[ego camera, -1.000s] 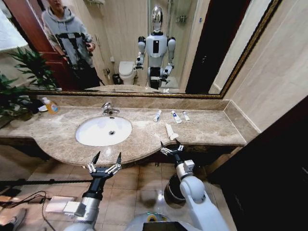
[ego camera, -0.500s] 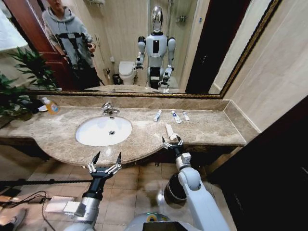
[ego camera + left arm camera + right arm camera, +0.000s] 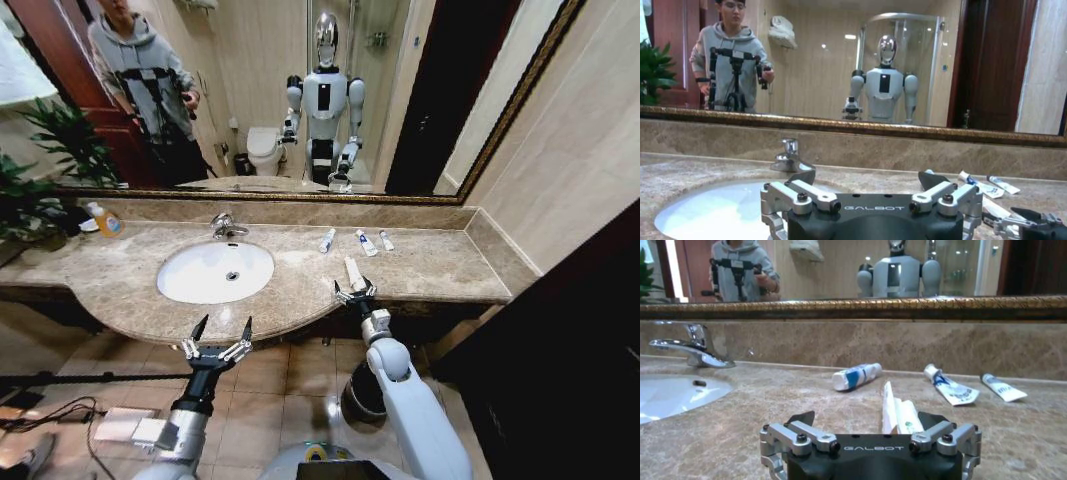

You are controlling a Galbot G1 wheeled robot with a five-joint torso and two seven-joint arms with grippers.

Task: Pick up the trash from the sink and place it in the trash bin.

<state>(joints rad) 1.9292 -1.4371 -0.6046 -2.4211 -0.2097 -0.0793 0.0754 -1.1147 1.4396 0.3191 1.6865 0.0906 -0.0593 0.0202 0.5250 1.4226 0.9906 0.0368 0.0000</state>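
Note:
Three small white tubes [image 3: 327,240] [image 3: 366,243] [image 3: 386,241] lie on the marble counter to the right of the white oval sink [image 3: 180,285]. A crumpled white wrapper [image 3: 354,273] lies nearer the front edge. My right gripper [image 3: 354,292] is open at that edge, with its fingers just short of the wrapper, which points away between them. My left gripper [image 3: 220,335] is held open well above counter height in front of the sink [image 3: 700,212]. The black trash bin [image 3: 355,398] stands on the floor, partly hidden by my right arm.
A chrome faucet [image 3: 225,227] stands behind the basin. A yellow-orange soap bottle [image 3: 105,220] and a plant [image 3: 40,190] are at the far left. A mirror runs along the back wall. A dark cabinet face [image 3: 560,350] closes off the right side. Cables [image 3: 50,410] lie on the floor at left.
My right gripper has moved down and forward to the near end of the wrapper. The left arm has not moved.

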